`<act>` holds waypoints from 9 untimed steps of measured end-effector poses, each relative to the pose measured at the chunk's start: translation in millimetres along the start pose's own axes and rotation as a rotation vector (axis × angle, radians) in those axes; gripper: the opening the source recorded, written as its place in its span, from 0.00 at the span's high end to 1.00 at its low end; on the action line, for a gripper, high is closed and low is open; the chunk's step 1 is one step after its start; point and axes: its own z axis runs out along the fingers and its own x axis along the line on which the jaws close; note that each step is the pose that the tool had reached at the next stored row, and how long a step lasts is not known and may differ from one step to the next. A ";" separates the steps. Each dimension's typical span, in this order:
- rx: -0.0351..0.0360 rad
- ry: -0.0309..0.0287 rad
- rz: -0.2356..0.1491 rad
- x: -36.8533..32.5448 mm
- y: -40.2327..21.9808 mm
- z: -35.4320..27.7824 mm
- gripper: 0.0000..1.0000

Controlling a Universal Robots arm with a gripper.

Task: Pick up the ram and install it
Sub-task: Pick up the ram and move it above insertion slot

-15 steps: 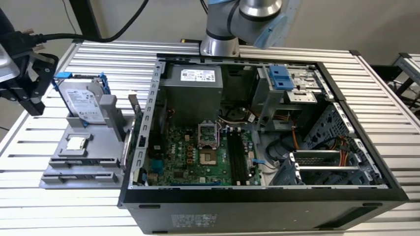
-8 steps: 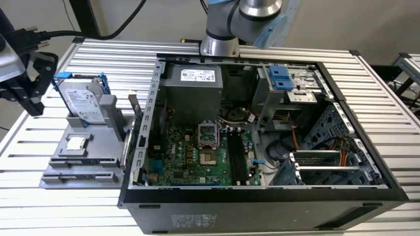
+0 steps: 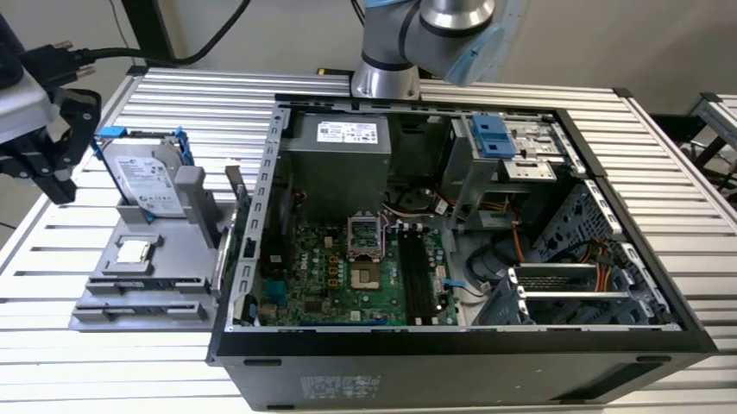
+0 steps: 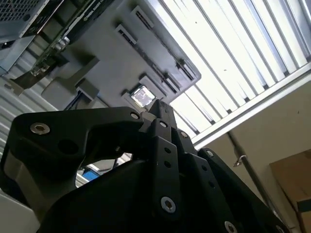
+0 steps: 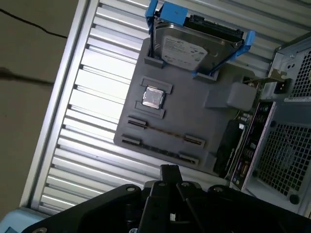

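Slatted table (image 3: 674, 164) holds one hard drive (image 3: 148, 177), one processor chip (image 3: 135, 251), two ram (image 3: 236, 191) sticks; fingers (image 5: 169, 171) pressed together.

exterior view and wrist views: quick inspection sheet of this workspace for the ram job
surface: slatted metal table, carrying an open computer case and a grey fixture tray
job's things: ram stands on edge in the tray's long holders; motherboard slots look empty
clutter: hard drive and processor chip on the tray
grippers: gripper hangs at the exterior view's left of the tray, nothing seen in it
cables: black cables behind the table; wires inside the case
surroundings: cardboard box beyond the table
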 end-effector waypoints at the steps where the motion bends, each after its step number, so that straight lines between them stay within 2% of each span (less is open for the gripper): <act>1: 0.0000 0.0005 -0.013 0.0 0.0 0.0 1.00; 9: -0.0013 0.0049 -0.144 0.0 0.0 0.0 1.00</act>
